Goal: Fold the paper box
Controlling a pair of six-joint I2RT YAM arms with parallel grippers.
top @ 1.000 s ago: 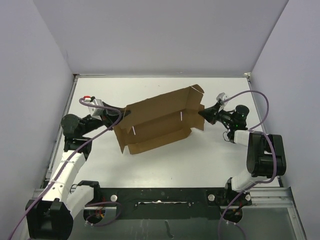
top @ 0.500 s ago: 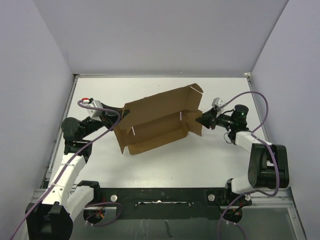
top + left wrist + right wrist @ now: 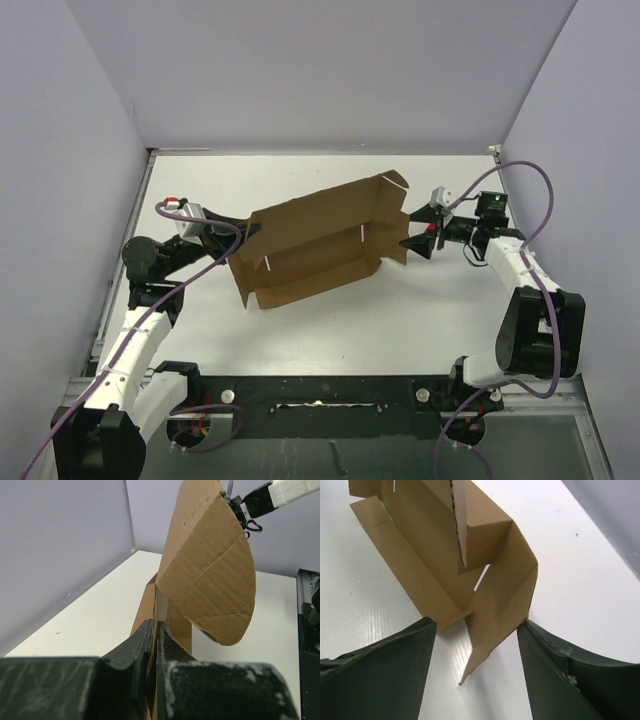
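Note:
The paper box (image 3: pixel 310 250) is a brown corrugated cardboard piece lying aslant in the middle of the white table, its long walls partly raised. My left gripper (image 3: pixel 243 232) is shut on the box's left end wall; in the left wrist view the thin cardboard edge (image 3: pixel 210 580) runs up between the closed fingers of the left gripper (image 3: pixel 154 625). My right gripper (image 3: pixel 408 228) stands open at the box's right end. In the right wrist view a pointed side flap (image 3: pixel 495 615) sits between the spread fingers of the right gripper (image 3: pixel 476 624), its edge close to the right finger (image 3: pixel 545 660).
Grey walls (image 3: pixel 80 150) enclose the table on the left, back and right. A black rail (image 3: pixel 320 395) with the arm bases runs along the near edge. Purple cables (image 3: pixel 530 200) loop off both arms. Bare white table (image 3: pixel 330 330) lies in front of the box.
My right gripper has opened and let go of the right end flap, and its forearm has swung up toward the back right. The left gripper and the box have hardly moved.

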